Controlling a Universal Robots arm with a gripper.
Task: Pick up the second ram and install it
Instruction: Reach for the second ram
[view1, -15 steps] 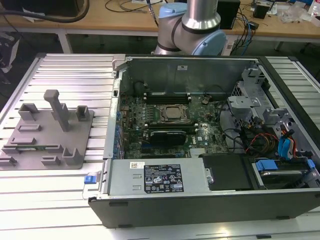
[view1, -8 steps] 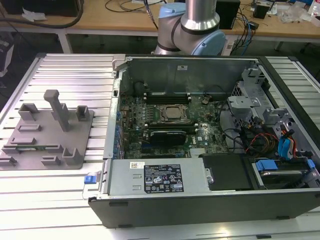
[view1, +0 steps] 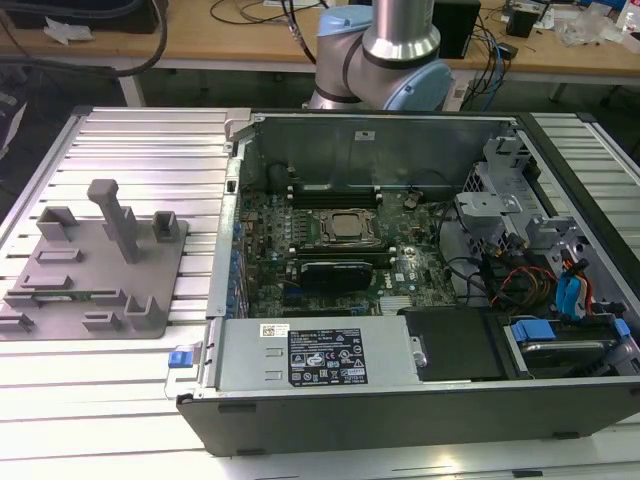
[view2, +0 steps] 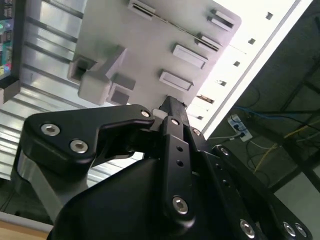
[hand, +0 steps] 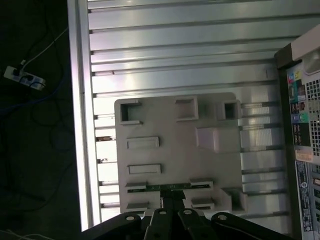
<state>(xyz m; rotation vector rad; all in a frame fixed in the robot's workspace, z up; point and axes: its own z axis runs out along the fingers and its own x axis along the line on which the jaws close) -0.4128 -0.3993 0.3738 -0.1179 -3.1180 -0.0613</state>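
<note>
Exterior view first: the second ram (view1: 92, 296) is the thin green stick lying low in the grey tray (view1: 95, 265), on the ribbed metal surface (view1: 150, 140) at the exterior view's left. It's well apart from the open computer case (view1: 400, 420).

My take on handling: it's light and stiff, but it's a bare circuit board, so kinda fragile. I'd pinch it across the two flat faces near the middle of its length, so it hangs level, and keep off the contact edge. The smooth faces could slip if the squeeze is weak, and a twist could stress it.

First wrist view: looking down at the tray (hand: 180, 150), the second ram (hand: 167, 186) sits edge-up between two small blocks (hand: 136, 185), one at each end. The pincer (hand: 172, 196) lines up roughly with the stick's middle. Its jaws look drawn together and narrow, with nothing between them. It seems to hang above the stick rather than touch it, though I can't be sure of the gap.

Second wrist view: the pincer (view2: 170, 105) from the side looks the same, tips together and empty, with the tray (view2: 150, 55) behind it
</note>
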